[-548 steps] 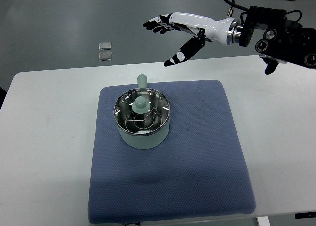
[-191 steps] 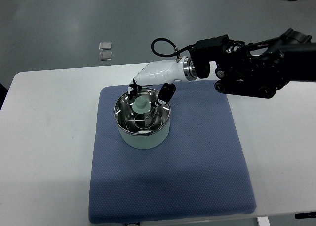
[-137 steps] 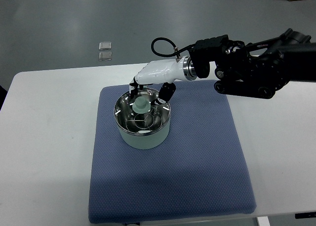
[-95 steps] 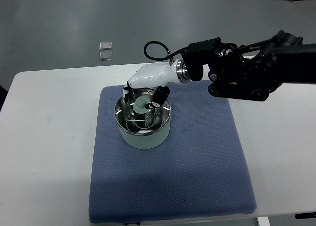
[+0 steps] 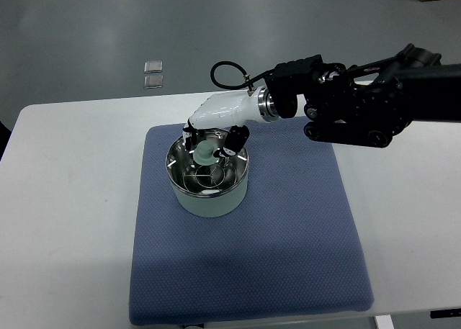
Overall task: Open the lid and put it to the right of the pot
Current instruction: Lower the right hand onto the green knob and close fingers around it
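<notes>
White right hand (image 5: pixel 213 127) covers lid (image 5: pixel 207 165) knob; grip unclear.

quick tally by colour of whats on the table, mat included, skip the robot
pale green: 1, the pot
clear glass with a pale green knob: 1, the lid
blue: 1, the mat
total: 3

My white table (image 5: pixel 65 221) carries a blue mat (image 5: pixel 288 257); beyond it lies grey floor (image 5: pixel 86 26).
</notes>
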Motion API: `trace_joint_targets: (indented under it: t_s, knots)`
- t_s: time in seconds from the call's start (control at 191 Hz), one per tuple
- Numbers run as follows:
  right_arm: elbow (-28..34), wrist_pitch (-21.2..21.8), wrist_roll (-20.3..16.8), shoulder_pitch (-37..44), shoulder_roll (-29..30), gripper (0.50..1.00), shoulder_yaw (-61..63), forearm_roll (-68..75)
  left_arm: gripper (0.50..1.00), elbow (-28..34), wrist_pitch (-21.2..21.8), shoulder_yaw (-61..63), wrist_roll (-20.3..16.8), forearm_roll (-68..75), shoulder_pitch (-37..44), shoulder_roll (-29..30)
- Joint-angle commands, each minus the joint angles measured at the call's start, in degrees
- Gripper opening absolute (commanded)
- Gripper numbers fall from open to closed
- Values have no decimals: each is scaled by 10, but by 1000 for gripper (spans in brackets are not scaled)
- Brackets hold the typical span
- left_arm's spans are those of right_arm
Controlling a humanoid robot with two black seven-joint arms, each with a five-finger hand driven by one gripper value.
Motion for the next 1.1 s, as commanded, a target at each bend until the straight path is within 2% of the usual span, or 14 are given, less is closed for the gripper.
trace_joint_targets:
  t_s: [0.0, 0.745, 0.897, 0.954, 1.028, 1.044, 1.096]
  knots:
    - [0, 0, -1, 1, 0, 693, 0, 0, 1000, 0, 0, 0, 0, 0, 0, 0]
    - [-1, 4, -10, -3, 3, 658, 0, -2, 1000, 0, 0, 0, 0, 0, 0, 0]
    - [-1, 4, -10, -3, 3, 619, -2, -4, 1000, 0, 0, 0, 0, 0, 0, 0]
    - [-2, 4, -10, -3, 3, 588, -2, -4, 1000, 0, 0, 0, 0, 0, 0, 0]
    - [-2, 4, -10, -3, 3, 584, -2, -5, 1000, 0, 0, 0, 0, 0, 0, 0]
    - [-2, 4, -10, -3, 3, 560, -2, -5, 1000, 0, 0, 0, 0, 0, 0, 0]
    - [-2, 4, -10, -3, 3, 541, -2, -4, 1000, 0, 0, 0, 0, 0, 0, 0]
